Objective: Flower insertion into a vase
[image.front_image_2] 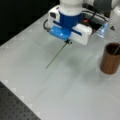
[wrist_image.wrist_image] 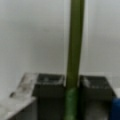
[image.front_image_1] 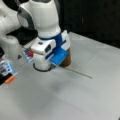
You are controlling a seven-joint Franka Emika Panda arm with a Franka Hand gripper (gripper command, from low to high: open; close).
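One green flower stem [image.front_image_2: 56, 56] is in play here, and it is not yet in the vase [image.front_image_2: 110, 58]. The gripper [image.front_image_2: 67, 42] sits well above the grey desk [image.front_image_2: 62, 90] in the upper middle of a front view, and its jaws are clamped on one end of the stem; the wrist view shows the stem [wrist_image.wrist_image: 74, 50] pinched between the two dark fingers [wrist_image.wrist_image: 50, 86] and running straight up the frame. The rest of the stem slants away from the gripper toward the lower left in that front view, its far tip in the air above the desk surface.

In a front view the brown vase stands upright at the right edge, well apart from the gripper, and a thin pale line inside its rim may be another stem, though I cannot tell. In a front view the vase [image.front_image_1: 67, 58] is mostly hidden behind the gripper [image.front_image_1: 53, 65], with the stem [image.front_image_1: 78, 72] reaching right.

By my judgement the grasp is made; carrying, tilting upright and inserting remain.
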